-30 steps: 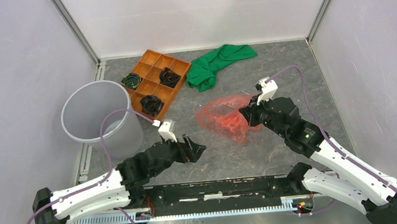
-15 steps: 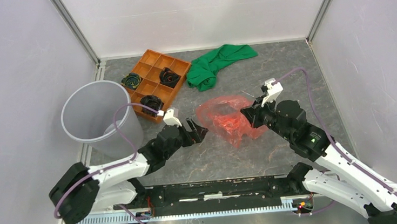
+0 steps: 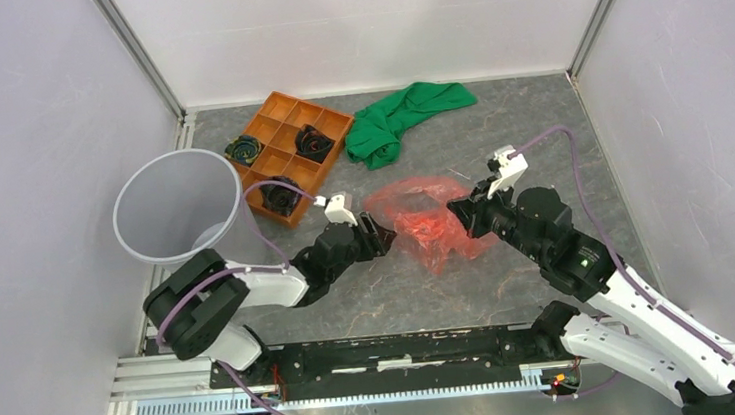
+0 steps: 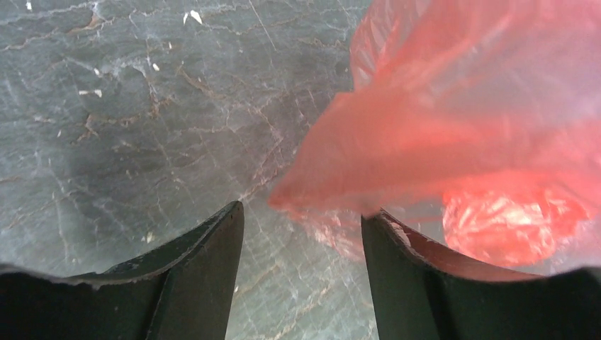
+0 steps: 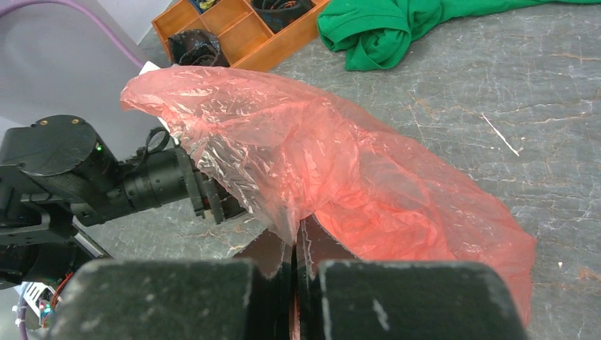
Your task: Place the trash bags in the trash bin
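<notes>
The trash bag (image 3: 423,221) is a loose, crinkly red-pink sack in the middle of the table, lifted on its right side. My right gripper (image 3: 458,214) is shut on a fold of the trash bag (image 5: 354,163), pinching it between the right gripper's (image 5: 294,241) closed fingers. My left gripper (image 3: 384,236) is at the bag's left edge, open. In the left wrist view the trash bag's (image 4: 461,120) lower edge hangs just beyond the tips of the left gripper (image 4: 301,216), close to its right finger (image 4: 400,269). The trash bin (image 3: 126,224) stands upright at the left.
An orange compartment tray (image 3: 280,110) holding dark items sits behind the bin, and a green cloth (image 3: 391,120) lies at the back centre. The left arm (image 5: 106,180) stretches low across the table between the bin and the bag. Walls close in the left, right and far sides.
The left arm has swung forward and to the right, bringing its gripper from the near table up to the bag's left edge. The right gripper has shifted slightly with the bag held.
</notes>
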Controlling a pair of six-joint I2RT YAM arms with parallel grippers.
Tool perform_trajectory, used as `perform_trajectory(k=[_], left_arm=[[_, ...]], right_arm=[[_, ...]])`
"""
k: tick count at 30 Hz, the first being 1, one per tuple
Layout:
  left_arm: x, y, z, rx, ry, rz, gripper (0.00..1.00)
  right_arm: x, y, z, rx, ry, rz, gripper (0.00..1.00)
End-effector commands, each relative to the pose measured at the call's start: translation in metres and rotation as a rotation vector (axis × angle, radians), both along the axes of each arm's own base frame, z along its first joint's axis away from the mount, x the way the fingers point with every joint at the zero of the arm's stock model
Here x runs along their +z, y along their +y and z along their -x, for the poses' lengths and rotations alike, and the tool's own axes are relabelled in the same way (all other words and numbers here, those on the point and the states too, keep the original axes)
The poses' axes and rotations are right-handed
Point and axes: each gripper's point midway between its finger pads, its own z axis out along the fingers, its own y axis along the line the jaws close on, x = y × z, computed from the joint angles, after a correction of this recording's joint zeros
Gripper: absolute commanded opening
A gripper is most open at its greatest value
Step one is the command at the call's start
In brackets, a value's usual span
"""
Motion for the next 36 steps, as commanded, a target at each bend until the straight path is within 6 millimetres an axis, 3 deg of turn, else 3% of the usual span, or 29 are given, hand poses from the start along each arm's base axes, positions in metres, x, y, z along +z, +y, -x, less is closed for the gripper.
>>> perform_trajectory(k=[1,7,10,13,15,20,22,24,26,28,29,30,31,32,33,35,36], left_arm=[[0.022,-0.010,-0.030,0.056,-0.111,0.041,0.68],[0.019,-0.011,-0.045,0.091,-0.148,0.075,0.62],[0.029,-0.017,-0.044,0.050,-0.186,0.165,0.46],[0.038,-0.019,-0.041,0.023,-0.215,0.201,0.16],[0.038,-0.014,-0.040,0.035,-0.201,0.174,0.02],[0.036,0.006,-0.035,0.096,-0.038,-0.004,0.02],[0.056,0.016,-0.039,0.134,0.015,-0.075,0.02],[0.092,0.022,-0.055,0.132,0.021,-0.102,0.02],[0.149,0.024,-0.078,0.113,-0.026,-0.105,0.02],[0.226,0.023,-0.103,0.080,-0.120,-0.099,0.02],[0.267,0.021,-0.111,0.058,-0.175,-0.096,0.02],[0.320,0.019,-0.113,0.031,-0.257,-0.079,0.02],[0.396,0.017,-0.104,-0.006,-0.385,-0.010,0.02],[0.422,0.012,-0.093,-0.062,-0.431,0.015,0.02],[0.479,0.014,-0.069,-0.119,-0.546,0.095,0.02],[0.528,0.015,-0.028,-0.226,-0.685,0.191,0.02],[0.534,0.018,-0.014,-0.250,-0.724,0.216,0.02]], right_arm=[[0.018,-0.001,0.002,0.007,-0.040,-0.028,0.00],[0.021,-0.005,0.005,0.003,-0.046,-0.033,0.00],[0.020,-0.006,0.009,0.012,-0.045,-0.036,0.00],[0.013,-0.011,0.011,-0.003,-0.043,-0.028,0.00],[0.003,-0.022,0.009,-0.050,-0.044,0.003,0.00],[-0.035,-0.056,-0.011,-0.259,-0.006,0.138,0.00],[-0.037,-0.057,-0.026,-0.316,0.007,0.174,0.01],[-0.016,-0.056,-0.045,-0.366,-0.005,0.188,0.00],[0.024,-0.049,-0.072,-0.386,-0.054,0.196,0.00],[0.087,-0.046,-0.098,-0.415,-0.137,0.199,0.00],[0.129,-0.045,-0.106,-0.433,-0.188,0.195,0.00],[0.163,-0.040,-0.113,-0.425,-0.231,0.192,0.01],[0.216,-0.037,-0.110,-0.407,-0.302,0.136,0.01],[0.253,-0.030,-0.103,-0.345,-0.374,0.096,0.00],[0.289,-0.026,-0.090,-0.287,-0.458,0.036,0.01],[0.333,-0.018,-0.058,-0.160,-0.607,-0.064,0.01],[0.342,-0.014,-0.045,-0.107,-0.665,-0.104,0.00]])
